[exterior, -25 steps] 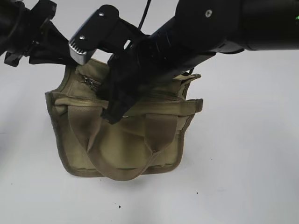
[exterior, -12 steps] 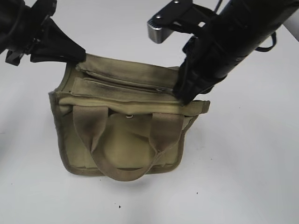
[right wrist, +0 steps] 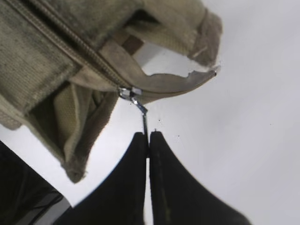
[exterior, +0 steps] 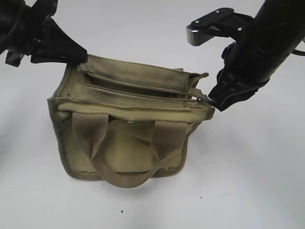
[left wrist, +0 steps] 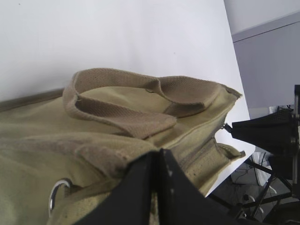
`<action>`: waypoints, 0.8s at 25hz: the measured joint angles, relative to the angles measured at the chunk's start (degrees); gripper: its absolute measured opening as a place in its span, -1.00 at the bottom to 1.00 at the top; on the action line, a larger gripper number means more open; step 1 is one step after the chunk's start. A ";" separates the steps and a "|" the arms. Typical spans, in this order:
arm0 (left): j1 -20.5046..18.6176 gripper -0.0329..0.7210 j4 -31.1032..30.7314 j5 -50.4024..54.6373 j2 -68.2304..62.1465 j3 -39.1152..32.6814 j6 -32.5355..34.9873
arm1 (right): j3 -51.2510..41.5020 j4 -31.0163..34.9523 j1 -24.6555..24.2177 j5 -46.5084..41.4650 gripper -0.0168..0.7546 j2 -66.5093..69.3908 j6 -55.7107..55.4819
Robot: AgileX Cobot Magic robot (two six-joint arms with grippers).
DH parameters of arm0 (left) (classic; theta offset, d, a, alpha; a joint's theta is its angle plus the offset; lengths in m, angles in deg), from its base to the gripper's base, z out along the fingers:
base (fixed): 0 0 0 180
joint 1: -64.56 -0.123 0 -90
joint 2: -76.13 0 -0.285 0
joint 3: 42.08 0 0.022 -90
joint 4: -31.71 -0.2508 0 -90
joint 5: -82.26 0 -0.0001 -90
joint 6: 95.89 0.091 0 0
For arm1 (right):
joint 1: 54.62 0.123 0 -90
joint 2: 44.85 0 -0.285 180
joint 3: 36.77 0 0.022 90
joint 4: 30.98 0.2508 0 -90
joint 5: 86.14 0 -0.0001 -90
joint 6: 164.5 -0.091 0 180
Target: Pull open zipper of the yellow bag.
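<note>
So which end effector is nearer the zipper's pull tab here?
Right. The right end effector is shut on the pull tab at the right end of the yellow bag; the left end effector grips the bag's far left corner.

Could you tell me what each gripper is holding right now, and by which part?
The right gripper has its jaws shut on the zipper's pull tab. The left gripper is shut on the yellow bag at its far-left top corner.
</note>
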 joint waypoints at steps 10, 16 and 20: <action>0.00 -0.01 -0.12 0.39 2.07 0.52 0.05 | -0.10 -0.43 -0.06 -4.97 0.39 -5.47 -10.16; 0.00 0.26 -10.36 2.76 10.35 0.52 0.16 | -2.00 -0.43 -0.06 -8.63 0.61 -14.58 -17.06; 0.00 0.26 -21.38 7.36 19.45 0.52 -4.89 | -8.45 -0.43 -0.06 -8.69 0.61 -22.77 -20.57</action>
